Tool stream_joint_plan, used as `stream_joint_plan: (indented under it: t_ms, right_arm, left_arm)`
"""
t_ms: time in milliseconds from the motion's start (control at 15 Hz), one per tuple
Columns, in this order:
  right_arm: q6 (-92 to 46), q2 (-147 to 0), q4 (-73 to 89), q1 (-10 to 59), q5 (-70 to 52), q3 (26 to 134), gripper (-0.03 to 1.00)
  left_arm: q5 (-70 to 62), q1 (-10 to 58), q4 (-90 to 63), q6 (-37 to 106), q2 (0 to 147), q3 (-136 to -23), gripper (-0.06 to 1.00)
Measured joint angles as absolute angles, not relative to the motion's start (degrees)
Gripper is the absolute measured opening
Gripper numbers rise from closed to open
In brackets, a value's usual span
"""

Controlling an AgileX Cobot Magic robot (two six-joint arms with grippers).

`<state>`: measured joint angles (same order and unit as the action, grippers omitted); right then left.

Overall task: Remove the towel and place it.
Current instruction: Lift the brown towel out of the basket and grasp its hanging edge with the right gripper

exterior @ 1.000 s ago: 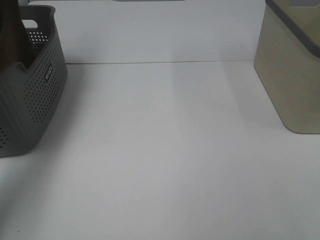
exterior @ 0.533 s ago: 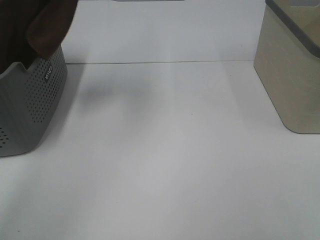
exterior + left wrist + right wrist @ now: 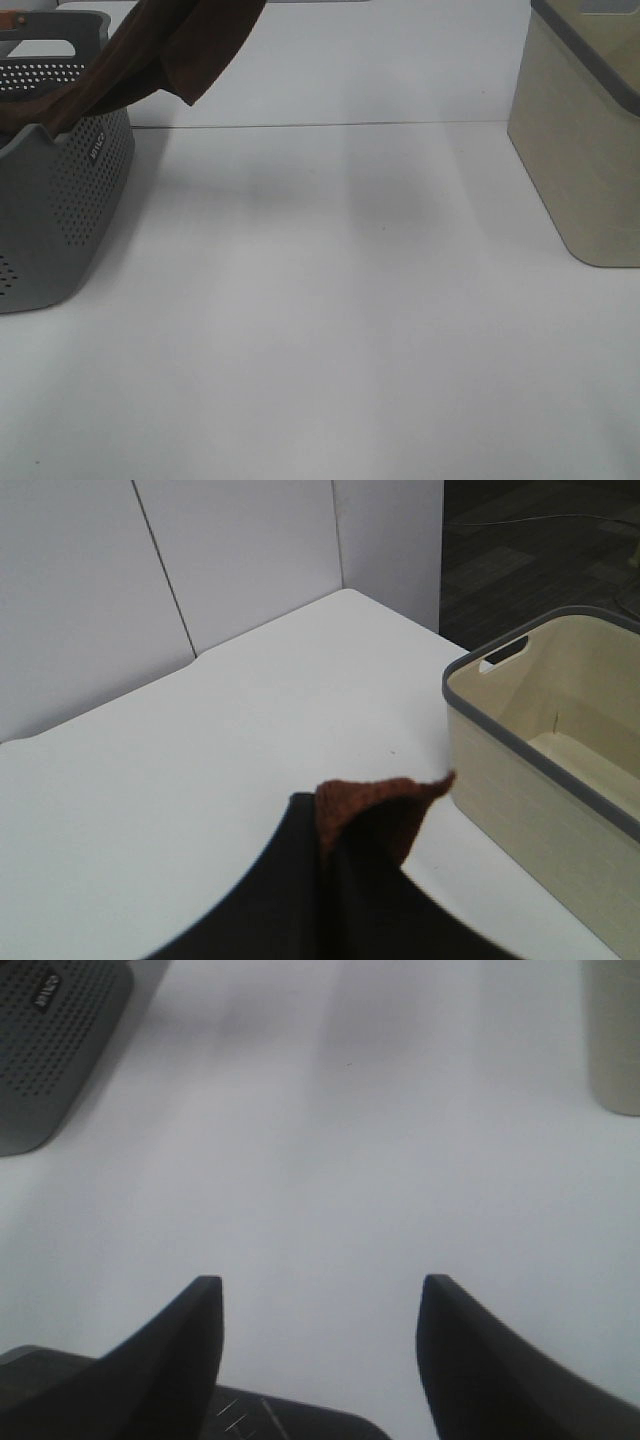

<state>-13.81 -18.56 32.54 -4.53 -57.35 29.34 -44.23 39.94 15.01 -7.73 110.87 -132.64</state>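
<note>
Surface [image 3: 330, 350], plain and white, fills the near ground, and the right jaws hang over it, spread apart with nothing between them. The right wrist view shows only bare white beneath them, with the basket off to one side and the bin to the other. Farther back on the left stands the grey perforated basket [image 3: 60, 200], and over its rim trails the lower end of the dark reddish-brown towel [image 3: 190, 50]. The cloth is lifted into the air, so its long axis slants from inside the basket up toward the middle and out past the top edge of the high view, with one loose corner drooping beside the main fall. The left jaws are pressed together on a pinch of the towel. The left wrist view shows a rust-coloured fold poking out from between them, high above the surface. On the far right sits the beige bin [image 3: 580, 150] with its grey rim, well apart from the towel, and behind everything runs the pale back wall. The towel lies left of and beyond the free right jaws, so the left arm alone has it. Judging by the slant, the trailing end has not yet cleared the basket rim, and the coming move probably needs more lift before any carry across the open surface.
</note>
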Motion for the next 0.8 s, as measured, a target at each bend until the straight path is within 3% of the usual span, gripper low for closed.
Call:
stream_joint_plan:
  t_ms: [267, 467, 800]
  right_arm:
    - [-36.7, -36.7, 52.1, -4.5, -54.4, 29.9, 0.55]
    - [-48.2, -51.1, 57.3, -3.6, -53.9, 37.4, 0.55]
    - [-48.3, -63.8, 49.6, 14.2, -42.9, 47.3, 0.55]
  left_arm:
    - [-40.8, 41.0, 9.8, -7.7, 113.7, -132.6, 0.0]
    - [-37.7, 41.1, 7.4, -7.7, 116.7, -132.6, 0.0]
    - [-39.1, 41.1, 7.0, -7.7, 122.0, -132.4, 0.0]
